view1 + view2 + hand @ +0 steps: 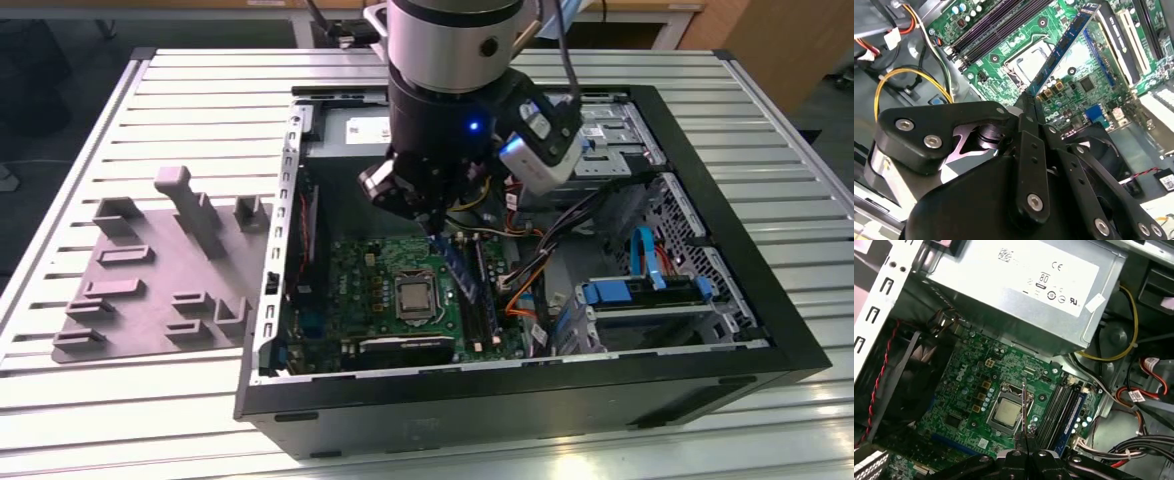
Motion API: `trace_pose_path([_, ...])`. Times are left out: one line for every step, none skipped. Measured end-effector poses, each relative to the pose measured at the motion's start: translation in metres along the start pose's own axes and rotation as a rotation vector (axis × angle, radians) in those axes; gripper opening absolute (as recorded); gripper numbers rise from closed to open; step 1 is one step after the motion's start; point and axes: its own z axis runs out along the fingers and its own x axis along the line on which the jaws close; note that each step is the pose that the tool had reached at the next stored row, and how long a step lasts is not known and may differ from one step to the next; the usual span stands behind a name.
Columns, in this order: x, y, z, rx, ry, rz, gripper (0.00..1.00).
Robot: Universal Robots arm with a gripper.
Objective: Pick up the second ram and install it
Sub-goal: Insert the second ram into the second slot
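The pincer [1029, 102] is pressed together on one short end of the second ram [1061, 50], pinching the thin board between its black fingers. From that grip the stick reaches away from the fingertips towards the green motherboard [1089, 85]. In the second wrist view its long face shows; in the first wrist view it appears edge-on as a thin line [1024, 410] rising from the pincer [1026, 454].

The stick hangs inside the open computer case [534, 405], over the motherboard between the CPU socket [1006, 412] and the bank of long black memory slots [1056, 410]. It is not seated in any slot, and whether its far end touches the board cannot be told. Another blue memory stick [1072, 415] stands in the slot bank, on the side away from the socket.

In the exterior view the arm comes down from above into the case, which rests on a slatted metal desk [174, 410]. A grey fixture plate [134, 300] with upright posts lies on the desk just beside the case, towards the exterior view's left. A silver power supply [1019, 285] sits near the motherboard.
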Motion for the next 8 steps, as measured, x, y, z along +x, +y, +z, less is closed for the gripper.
trace_pose_path([0.0000,0.0000,0.0000,0.0001,-0.0004,0.011,0.12])
trace_pose_path([0.0000,0.0000,0.0001,0.0003,-0.0009,0.021,0.12])
trace_pose_path([0.0000,0.0000,0.0001,0.0005,-0.0013,0.032,0.12])
trace_pose_path([0.0000,0.0000,0.0001,0.0006,-0.0018,0.044,0.12])
trace_pose_path([0.0000,0.0000,0.0001,0.0008,-0.0022,0.055,0.12])
trace_pose_path([0.0000,0.0000,0.0001,0.0010,-0.0026,0.066,0.12])
trace_pose_path([0.0000,0.0000,0.0002,0.0011,-0.0031,0.077,0.12])
trace_pose_path([0.0000,0.0000,0.0002,0.0013,-0.0035,0.088,0.12])
